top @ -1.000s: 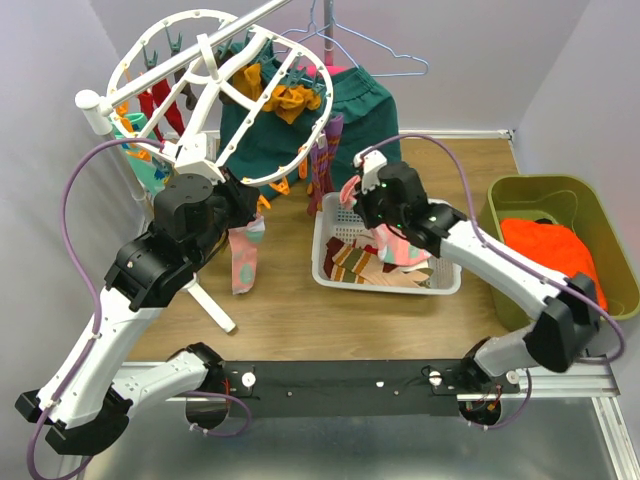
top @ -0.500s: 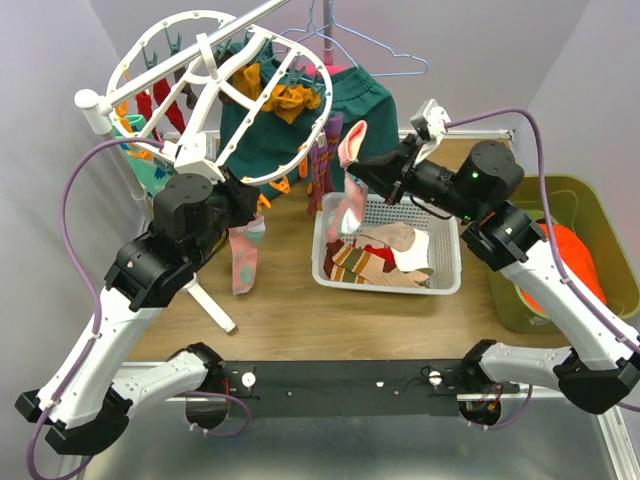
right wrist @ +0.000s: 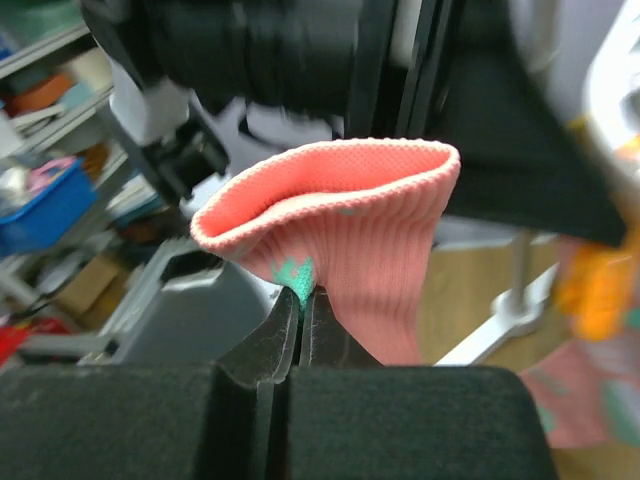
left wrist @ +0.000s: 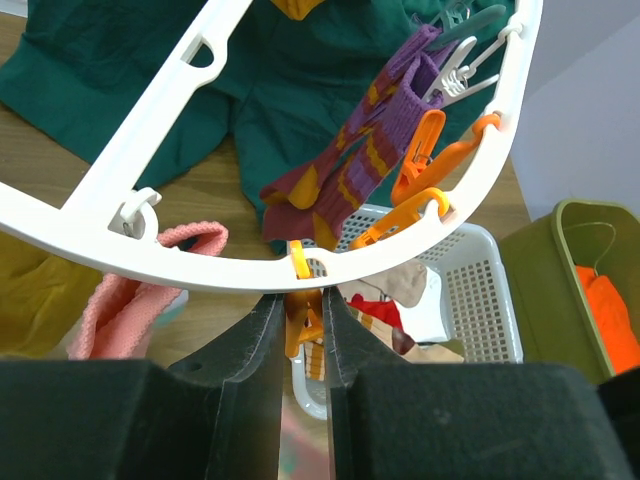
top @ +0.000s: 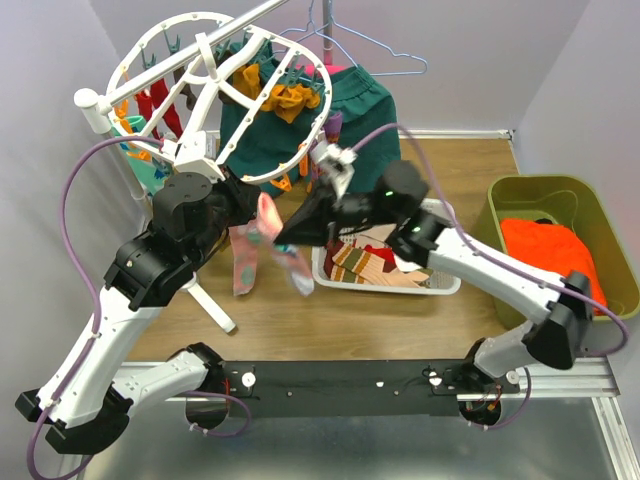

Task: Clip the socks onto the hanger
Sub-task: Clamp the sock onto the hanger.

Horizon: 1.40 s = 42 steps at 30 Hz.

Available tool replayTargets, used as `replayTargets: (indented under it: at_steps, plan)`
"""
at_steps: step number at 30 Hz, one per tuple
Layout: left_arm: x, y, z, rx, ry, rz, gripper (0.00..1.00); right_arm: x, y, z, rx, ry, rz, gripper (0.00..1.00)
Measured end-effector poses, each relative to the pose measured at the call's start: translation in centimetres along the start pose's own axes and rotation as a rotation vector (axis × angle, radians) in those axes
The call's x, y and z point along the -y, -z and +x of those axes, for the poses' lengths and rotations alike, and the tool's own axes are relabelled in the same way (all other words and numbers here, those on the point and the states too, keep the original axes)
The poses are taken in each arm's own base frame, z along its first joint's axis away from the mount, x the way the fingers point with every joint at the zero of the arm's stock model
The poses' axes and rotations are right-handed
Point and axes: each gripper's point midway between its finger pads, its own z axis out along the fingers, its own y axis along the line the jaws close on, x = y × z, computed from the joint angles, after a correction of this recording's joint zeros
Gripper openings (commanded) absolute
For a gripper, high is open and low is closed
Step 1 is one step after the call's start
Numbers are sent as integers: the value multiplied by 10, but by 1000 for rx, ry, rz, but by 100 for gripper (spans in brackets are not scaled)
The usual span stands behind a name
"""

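3 pale lilac walls (top: 50, 90) enclose a wooden table (top: 300, 310). Right gripper (right wrist: 300, 298) pinches a pink-and-teal sock (right wrist: 350, 220) at 9 o'clock of the white mesh basket (top: 440, 285). Left gripper (left wrist: 300, 305), fingers narrow, squeezes an orange clip (left wrist: 297, 338) under the hanger (left wrist: 250, 272) rim.

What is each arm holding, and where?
Right gripper: jaws on the pink sock, just below its cuff. Left gripper: jaws on an orange clip under the hanger rim.

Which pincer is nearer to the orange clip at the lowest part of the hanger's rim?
Left. The left pincer is closed on that clip. The right pincer holds a pink sock just beside it, not touching the clip.
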Motion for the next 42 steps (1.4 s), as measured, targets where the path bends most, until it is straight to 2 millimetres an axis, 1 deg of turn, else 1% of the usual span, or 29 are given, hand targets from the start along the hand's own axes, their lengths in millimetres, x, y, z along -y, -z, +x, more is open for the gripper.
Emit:
replayTargets:
  at_steps: [2,3,4,5,6,10,16,20,23,31,38,40,42]
  plan:
    - [0,0,0,-1,0,2,10,1,-14,36,-62,-65,-28,1]
    - [1,0,0,0,1,3,10,2,-17,44,-76,-77,-32,1]
    - [1,0,0,0,1,3,10,4,-22,61,-107,-101,-34,1]
    - [1,0,0,0,1,3,10,9,-24,73,-131,-115,-29,1]
    - [1,0,0,0,1,3,10,12,-25,79,-142,-120,-22,1]
    - [1,0,0,0,1,3,10,37,-23,103,-187,-104,69,1]
    - [1,0,0,0,0,3,10,71,-16,131,-250,-64,198,1]
    - [1,1,-1,2,0,5,10,86,-11,145,-288,-44,262,1]
    - [0,2,-2,4,-2,6,10,93,-8,148,-305,-23,293,1]
    - [0,3,-1,4,-16,6,10,105,-2,150,-323,42,345,1]
    - [-1,3,-1,2,-22,5,10,110,2,140,-313,86,377,1]
    - [-1,3,0,0,-24,4,10,110,3,134,-304,97,383,1]
    - [-2,3,0,-1,-26,3,10,108,2,125,-287,115,384,1]
